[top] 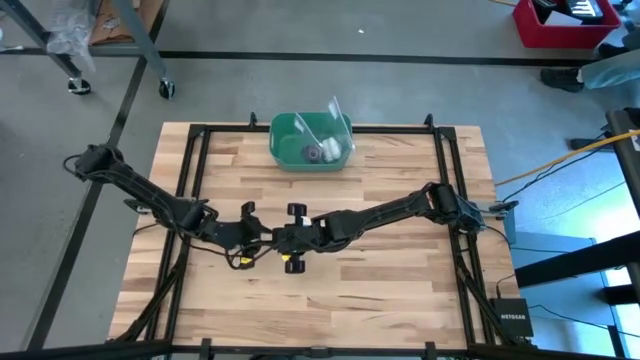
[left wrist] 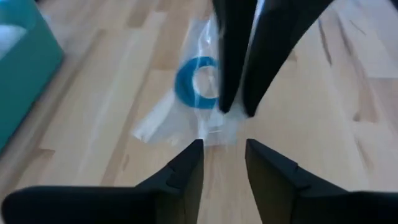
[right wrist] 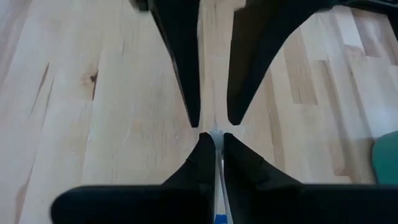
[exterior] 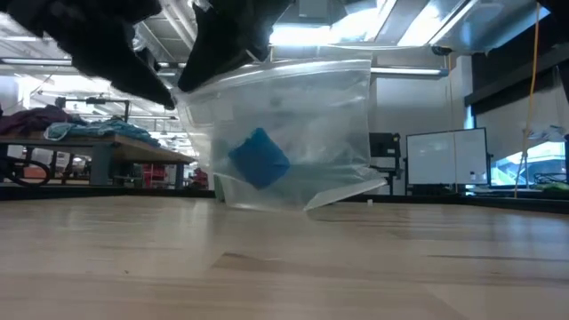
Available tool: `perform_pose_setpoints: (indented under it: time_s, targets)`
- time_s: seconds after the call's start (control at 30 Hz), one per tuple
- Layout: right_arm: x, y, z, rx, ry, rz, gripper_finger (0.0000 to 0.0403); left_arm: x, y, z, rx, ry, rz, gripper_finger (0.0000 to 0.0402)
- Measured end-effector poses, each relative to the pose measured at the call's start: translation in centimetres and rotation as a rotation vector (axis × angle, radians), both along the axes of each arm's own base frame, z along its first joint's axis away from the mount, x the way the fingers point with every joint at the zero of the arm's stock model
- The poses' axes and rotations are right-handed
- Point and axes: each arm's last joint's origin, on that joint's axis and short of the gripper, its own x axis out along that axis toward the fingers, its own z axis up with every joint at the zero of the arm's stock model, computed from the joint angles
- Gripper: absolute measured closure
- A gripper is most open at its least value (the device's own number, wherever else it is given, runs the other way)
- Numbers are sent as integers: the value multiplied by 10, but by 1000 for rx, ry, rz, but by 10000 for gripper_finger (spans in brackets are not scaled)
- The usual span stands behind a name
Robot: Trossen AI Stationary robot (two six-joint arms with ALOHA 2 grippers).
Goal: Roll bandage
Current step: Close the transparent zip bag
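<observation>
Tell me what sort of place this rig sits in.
Probably a workshop or robotics lab: a wooden table on a concrete floor with taped lines, a wheeled cart, and monitors behind.

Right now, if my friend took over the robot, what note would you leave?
Right claw: shut on the clear bag's edge, holding it up over the table.
Left claw: open, facing the right claw, just off the bag.
Bandage: a rolled blue bundle inside the bag.
Done: rolling, bagging.
Left: probably put the bag in the green bin.
</observation>
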Motion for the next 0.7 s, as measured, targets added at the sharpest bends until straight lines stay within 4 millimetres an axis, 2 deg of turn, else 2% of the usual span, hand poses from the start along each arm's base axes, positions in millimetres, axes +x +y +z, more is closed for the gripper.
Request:
perform_pose_setpoints:
  time_s: [0.17,0.4,0.53,0.7]
  targets:
    - [0,0,0,13,2,12,385,-8,0,-22,-3,-163,30,282]
    - [1,-1,0,14,0,11,384,-9,2,-25,6,-202,21,282]
    - [1,-1,0,15,0,10,384,-9,2,-24,4,-202,22,299]
    - [1,-1,0,15,0,9,384,-9,2,-24,4,-208,17,341]
